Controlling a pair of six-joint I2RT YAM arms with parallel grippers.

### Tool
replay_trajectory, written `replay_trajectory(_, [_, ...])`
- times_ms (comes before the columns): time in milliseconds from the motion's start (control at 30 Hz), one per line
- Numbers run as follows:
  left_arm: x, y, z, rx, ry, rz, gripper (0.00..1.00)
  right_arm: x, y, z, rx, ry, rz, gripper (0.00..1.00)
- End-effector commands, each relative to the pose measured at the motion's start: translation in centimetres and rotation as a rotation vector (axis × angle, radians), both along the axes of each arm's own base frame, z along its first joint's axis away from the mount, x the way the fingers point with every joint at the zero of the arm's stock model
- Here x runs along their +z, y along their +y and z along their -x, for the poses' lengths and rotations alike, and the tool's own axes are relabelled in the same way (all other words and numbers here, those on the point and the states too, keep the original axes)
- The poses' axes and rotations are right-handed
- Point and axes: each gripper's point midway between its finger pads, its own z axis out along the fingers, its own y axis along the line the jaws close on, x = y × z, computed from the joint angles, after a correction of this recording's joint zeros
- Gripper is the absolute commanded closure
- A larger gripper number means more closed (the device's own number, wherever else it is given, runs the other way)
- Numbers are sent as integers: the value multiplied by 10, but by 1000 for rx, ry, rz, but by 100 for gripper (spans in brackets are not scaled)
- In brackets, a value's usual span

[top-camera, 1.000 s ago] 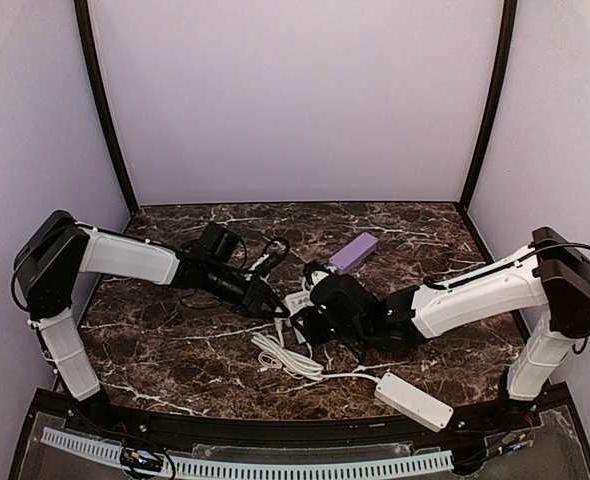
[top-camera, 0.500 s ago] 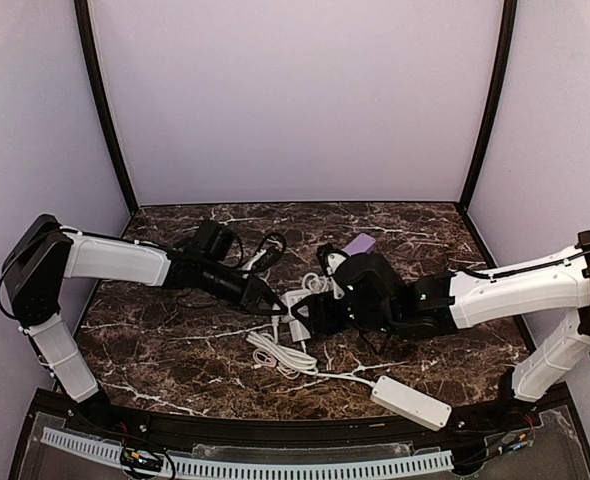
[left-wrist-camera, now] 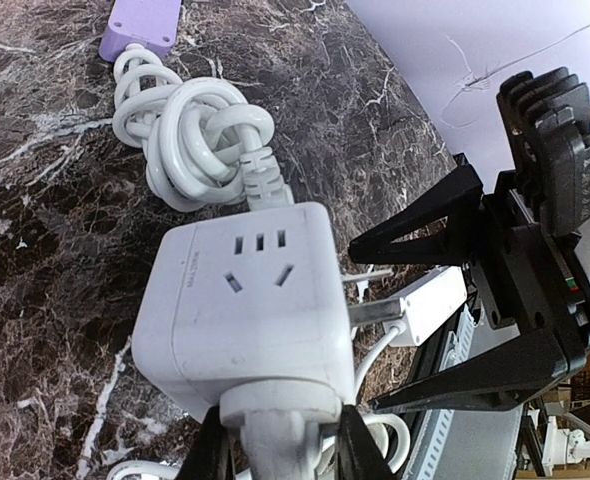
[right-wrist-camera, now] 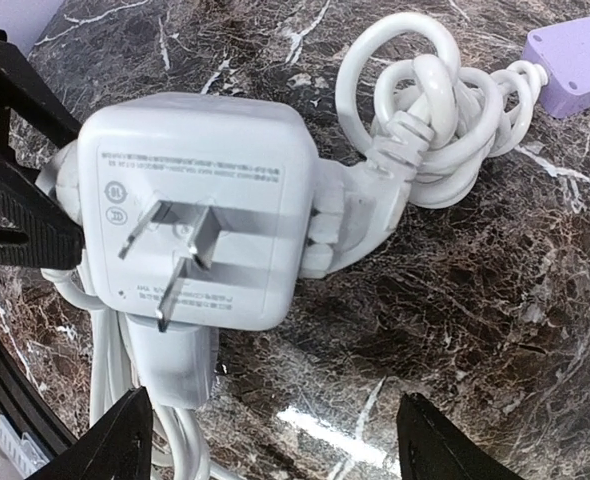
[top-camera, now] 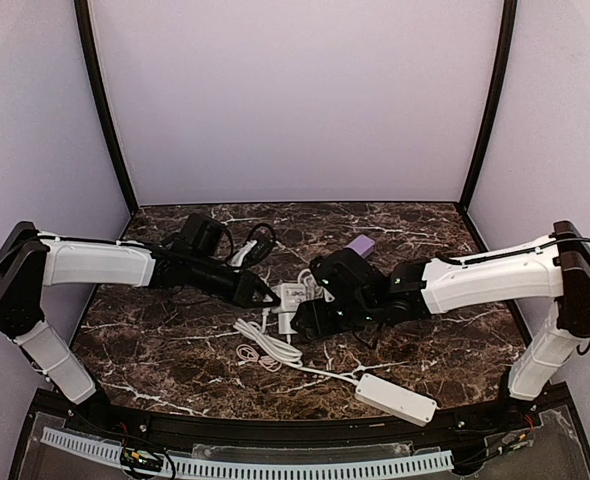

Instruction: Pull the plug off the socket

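The left gripper (top-camera: 271, 297) is clamped on the plug (left-wrist-camera: 275, 425); in its wrist view a finger stands against each side of the plug head. The plug is fully seated in the near face of the socket (left-wrist-camera: 245, 300), so the pull is not yet done. The right gripper (left-wrist-camera: 365, 325) faces the opposite side of the cube with its jaws spread wide and nothing between them. The socket's three metal prongs (left-wrist-camera: 370, 295) point straight into that gap.

The socket sits about the middle of the table (top-camera: 175, 350). Whether it rests on the marble or hangs just above it in the left arm's hold, I cannot tell.

A knotted white cord (left-wrist-camera: 195, 130) runs from the socket's far face to a purple block (top-camera: 360, 245) toward the far edge. The plug's own cord trails to the power strip (top-camera: 395, 398) near the near edge.

The main risk is pulling before the cube is braced, because with the right jaws open it would simply travel with the plug. That would drag the knotted cord and the purple block along. A second risk is the right fingers closing on the prongs rather than the flat sides, which would let the cube twist or slip.
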Motion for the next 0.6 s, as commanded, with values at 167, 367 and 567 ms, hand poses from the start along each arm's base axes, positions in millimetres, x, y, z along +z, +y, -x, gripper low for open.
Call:
replay_trajectory(167, [35, -3, -1, -27, -100, 83, 99, 18, 33, -15, -39, 16, -117, 26])
replay_trajectory(367, [35, -2, -2, -17, -102, 79, 99, 4, 43, -12, -68, 77, -139, 33])
replay_trajectory(567, [33, -1, -4, -3, -102, 67, 99, -8, 48, -9, -76, 76, -123, 40])
